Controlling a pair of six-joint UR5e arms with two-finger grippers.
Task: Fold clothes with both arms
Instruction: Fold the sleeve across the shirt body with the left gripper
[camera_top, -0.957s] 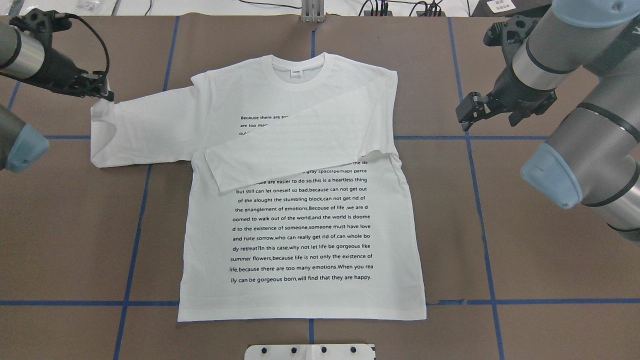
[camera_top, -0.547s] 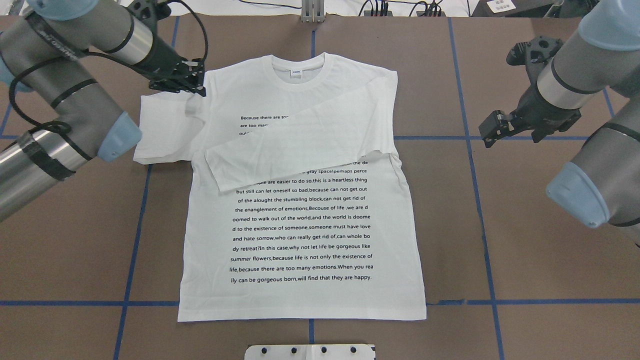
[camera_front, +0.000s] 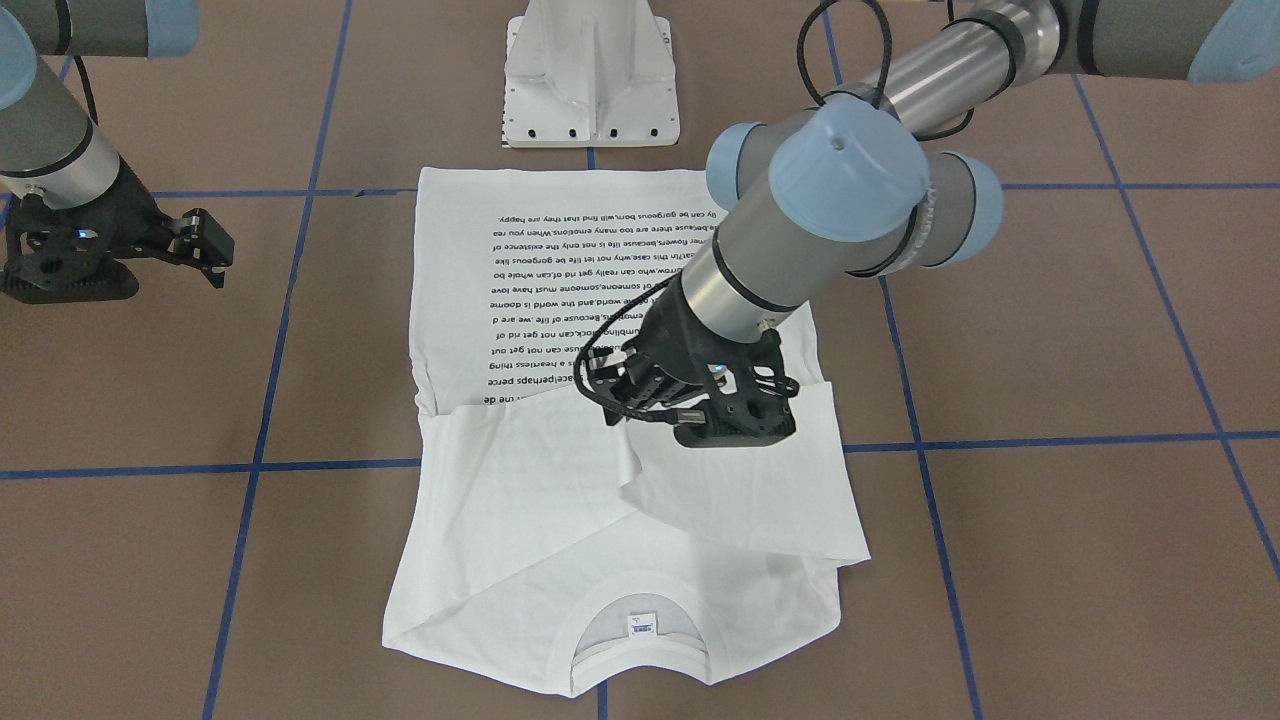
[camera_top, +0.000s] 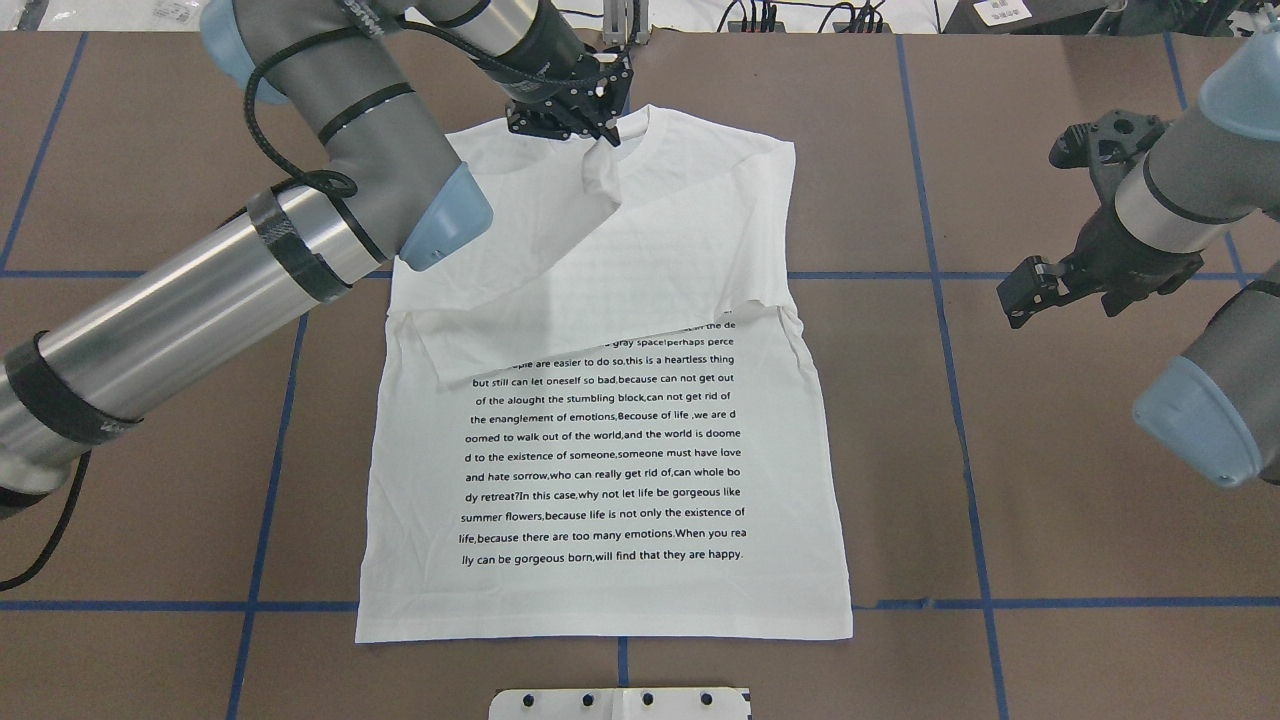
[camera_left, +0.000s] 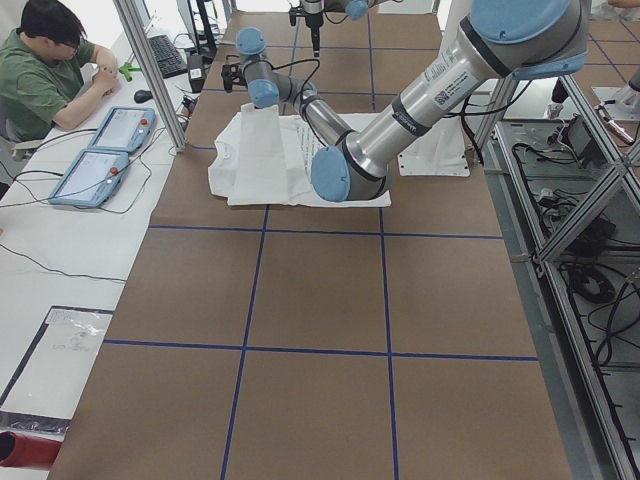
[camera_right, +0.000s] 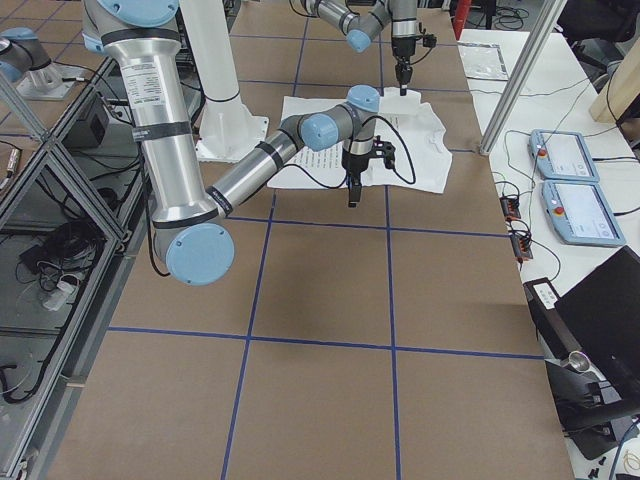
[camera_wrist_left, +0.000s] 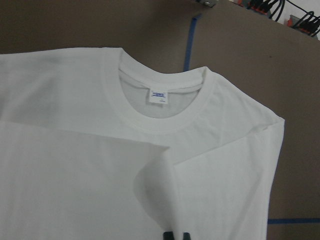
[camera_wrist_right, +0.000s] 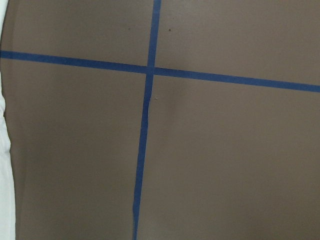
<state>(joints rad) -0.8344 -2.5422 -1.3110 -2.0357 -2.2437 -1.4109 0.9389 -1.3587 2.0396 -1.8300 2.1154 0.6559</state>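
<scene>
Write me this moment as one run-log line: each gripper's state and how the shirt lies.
left gripper: shut on sleeve, raised near collar | right gripper: open, over table, apart from T-shirt | other sleeve: folded across chest

T-shirt (camera_top: 610, 590): white; black text lines over its 6 o'clock half. Neck label (camera_wrist_left: 159, 96): white, blue print. Table (camera_top: 1050, 480): brown, with blue tape grid (camera_top: 1100, 603). Left arm (camera_top: 180, 320), right arm (camera_top: 1170, 200): silver-grey, light blue caps. Left gripper (camera_top: 598, 135), right gripper (camera_top: 1012, 300): black.

Left arm (camera_top: 200, 310): is swinging in from the left side of the table, over the T-shirt (camera_top: 600, 480).
Left gripper (camera_top: 600, 138): is carrying the cuff across the chest, now beside the collar (camera_top: 662, 135).
Sleeve (camera_top: 520, 250): is folding over the body, covering the top text lines.
Right gripper (camera_top: 1012, 298): is hovering away from the T-shirt.
</scene>
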